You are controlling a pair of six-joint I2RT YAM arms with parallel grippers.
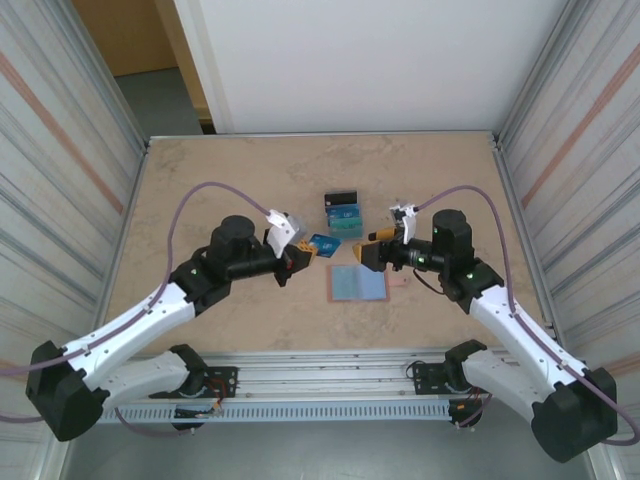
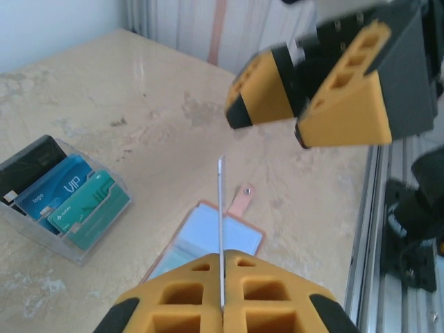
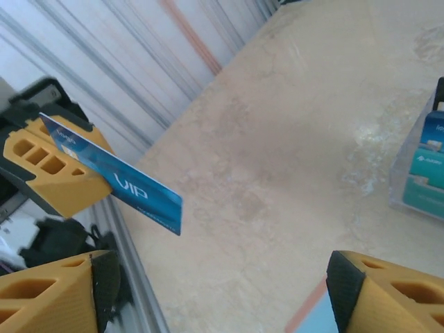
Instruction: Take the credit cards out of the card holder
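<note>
The blue card [image 3: 135, 189] is off the worktop [image 1: 220, 180], clamped by one short end in the left hand [image 1: 298, 250], whose fingers are closed flat against both faces. It is tilted with its printed face up, and its long axis runs from that hand out to the right, so the free end points at the right hand [image 1: 373, 247]. That hand hangs just right of the card's tip with its fingers spread wide and nothing between them.

Below and slightly near the card, the card holder [image 1: 357, 283] lies open and flat on the worktop, blue-grey inside facing up, its small tab [image 2: 242, 199] sticking out on the right side. Whether any card is left in its pockets I cannot tell.

Just beyond the card, on the far side and a little to the right, sits a clear tray [image 2: 78, 253] with a black, a blue and a teal card [image 2: 69, 187] standing in it in a row.

The coming move looks like passing this card to the right hand. What it turns on is that the right hand is open and close by, while the card points sideways. Both hands are about equally near the tray, but the left one has the card, so it would have to let go once the right one has closed on the free end.
</note>
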